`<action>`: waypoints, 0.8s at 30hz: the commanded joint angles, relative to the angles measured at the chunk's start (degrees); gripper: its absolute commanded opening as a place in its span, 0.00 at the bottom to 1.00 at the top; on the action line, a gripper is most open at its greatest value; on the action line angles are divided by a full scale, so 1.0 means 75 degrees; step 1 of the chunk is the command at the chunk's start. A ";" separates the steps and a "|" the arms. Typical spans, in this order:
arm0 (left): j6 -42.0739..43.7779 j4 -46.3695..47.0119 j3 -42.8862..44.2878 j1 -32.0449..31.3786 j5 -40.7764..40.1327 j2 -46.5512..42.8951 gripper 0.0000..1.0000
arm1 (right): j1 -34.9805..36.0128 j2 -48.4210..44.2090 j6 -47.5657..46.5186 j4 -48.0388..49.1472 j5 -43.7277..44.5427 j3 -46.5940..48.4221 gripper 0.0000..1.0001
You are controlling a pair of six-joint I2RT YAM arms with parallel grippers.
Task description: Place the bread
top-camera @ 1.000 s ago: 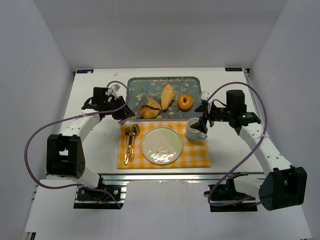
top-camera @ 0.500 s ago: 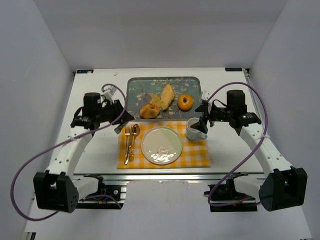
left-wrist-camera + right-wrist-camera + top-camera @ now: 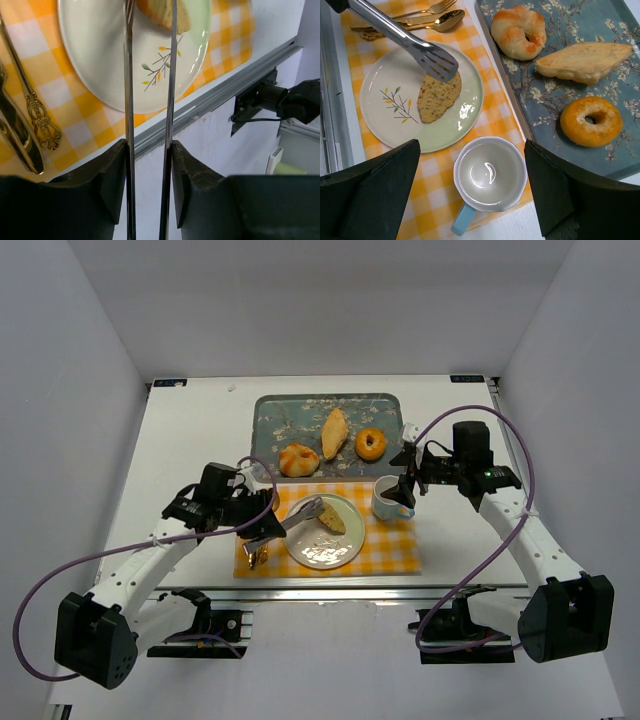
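Note:
A flat brown slice of bread lies on the white plate; it also shows in the right wrist view and at the top of the left wrist view. My left gripper is shut on metal tongs. The tong heads sit over the slice's upper edge, arms slightly apart; I cannot tell whether they still pinch it. My right gripper is open, held above the white mug.
A blue floral tray behind the plate holds a round roll, a long bread and a doughnut. Gold cutlery lies left of the plate on the yellow checked placemat.
My left arm has swung from the tray to the plate with the tongs, bringing the bread slice, which now lies on the plate. The right arm has not moved.

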 commanded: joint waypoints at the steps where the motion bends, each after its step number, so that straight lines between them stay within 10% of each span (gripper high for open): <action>1: 0.0057 -0.0187 0.0203 -0.0055 -0.0371 -0.0208 0.50 | -0.0036 -0.0227 -0.0019 0.0160 -0.0136 -0.0040 0.89; 16: 0.0315 -0.1055 0.1936 -0.0055 -0.1426 -0.0537 0.51 | -0.0036 -0.0274 -0.0078 0.0113 -0.0183 -0.0122 0.89; 24: 0.0280 0.0490 0.2816 0.0214 -0.1614 0.1312 0.53 | -0.0036 -0.0297 0.0028 0.0277 -0.0253 -0.0193 0.89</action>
